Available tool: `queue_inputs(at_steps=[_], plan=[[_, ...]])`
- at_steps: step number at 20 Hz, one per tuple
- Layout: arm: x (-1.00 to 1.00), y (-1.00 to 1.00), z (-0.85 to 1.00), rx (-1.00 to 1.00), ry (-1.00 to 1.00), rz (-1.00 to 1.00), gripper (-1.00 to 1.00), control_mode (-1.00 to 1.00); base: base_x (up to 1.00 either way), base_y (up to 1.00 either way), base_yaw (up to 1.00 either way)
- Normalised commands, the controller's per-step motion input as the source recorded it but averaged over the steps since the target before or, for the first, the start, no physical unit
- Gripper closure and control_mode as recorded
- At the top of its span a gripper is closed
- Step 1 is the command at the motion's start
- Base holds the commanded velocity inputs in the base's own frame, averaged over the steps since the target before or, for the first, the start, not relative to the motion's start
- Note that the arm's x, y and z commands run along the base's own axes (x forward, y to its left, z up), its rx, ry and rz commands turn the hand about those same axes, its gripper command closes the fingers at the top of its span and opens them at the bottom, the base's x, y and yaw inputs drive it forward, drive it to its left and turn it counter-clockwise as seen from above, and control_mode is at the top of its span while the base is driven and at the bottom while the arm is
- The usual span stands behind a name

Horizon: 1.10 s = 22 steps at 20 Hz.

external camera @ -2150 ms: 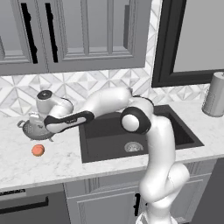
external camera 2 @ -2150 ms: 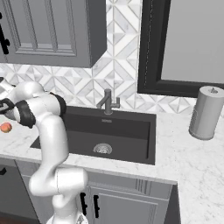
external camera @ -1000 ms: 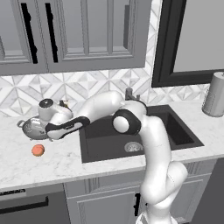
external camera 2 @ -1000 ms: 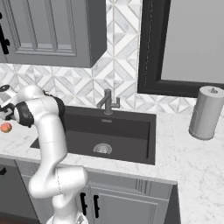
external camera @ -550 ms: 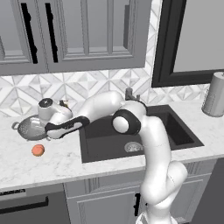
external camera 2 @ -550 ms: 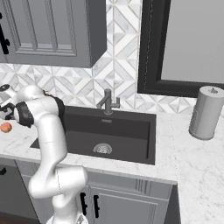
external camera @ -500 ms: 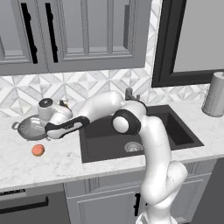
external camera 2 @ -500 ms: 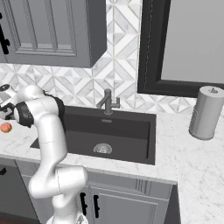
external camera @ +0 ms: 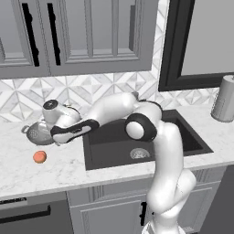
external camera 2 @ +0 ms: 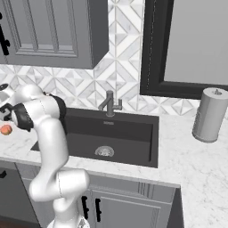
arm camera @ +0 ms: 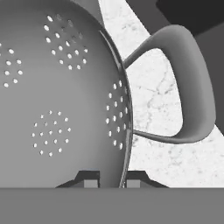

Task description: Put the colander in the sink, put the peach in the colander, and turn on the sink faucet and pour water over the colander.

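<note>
Jaws have just pinched the colander (arm camera: 57,100) rim beside its handle; colander now gripped on the table (external camera: 27,169), ready to lift toward the sink (external camera: 109,146).

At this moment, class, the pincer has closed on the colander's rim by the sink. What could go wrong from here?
1. The pincer pinches only the thin rim of the colander beside one loop handle, so the bowl may tilt or slip when lifted.
2. The peach lies on the counter close by; a swinging colander might knock it rolling.
3. Carried low, the colander could catch the edge of the sink.
</note>
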Motion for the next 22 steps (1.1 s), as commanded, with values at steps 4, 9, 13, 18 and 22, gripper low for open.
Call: queue_inputs(at_steps=[4,9,13,18,22], plan=[[-0.3,-0.87,0.09,0.08,0.0,-0.32,1.0,-1.0,0.0,0.0,0.0],[-0.27,-0.94,0.0,0.09,0.01,-0.34,1.0,-1.0,0.0,0.0,0.0],[-0.05,-0.94,0.0,0.08,0.03,-0.38,1.0,-1.0,0.0,0.0,0.0],[0.0,-0.98,0.0,0.08,0.08,-0.44,1.0,-1.0,0.0,0.0,0.0],[0.0,-0.9,0.0,0.07,0.09,-0.46,1.0,-1.0,0.0,0.0,0.0]])
